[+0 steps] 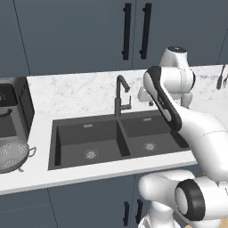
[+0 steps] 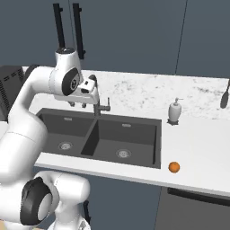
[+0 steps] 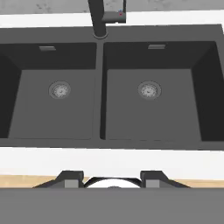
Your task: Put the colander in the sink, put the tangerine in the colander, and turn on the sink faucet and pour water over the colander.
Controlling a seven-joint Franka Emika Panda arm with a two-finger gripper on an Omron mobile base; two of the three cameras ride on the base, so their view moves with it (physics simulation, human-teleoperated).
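Observation:
The silver colander (image 1: 11, 153) sits on the counter left of the dark double sink (image 1: 80, 136), which holds nothing. On the counter right of the sink (image 2: 130, 137) lies the small orange tangerine (image 2: 174, 167). The dark gooseneck faucet (image 1: 119, 95) rises behind the divider between the basins. My gripper (image 2: 77, 106) hangs high near the counter's front edge, well in front of the faucet (image 2: 99, 109), pointing down. In the hand view my gripper (image 3: 113, 178) is open with nothing between its fingertips (image 3: 72, 177), and both basins (image 3: 52, 118) and the faucet base (image 3: 98, 17) lie below.
A white soap dispenser (image 2: 174, 111) stands right of the sink, near its back corner. A black appliance (image 1: 13, 111) sits behind the colander at far left. A dark utensil (image 2: 224, 99) hangs at the far right. Dark cabinets with vertical handles (image 1: 126, 31) line the wall.

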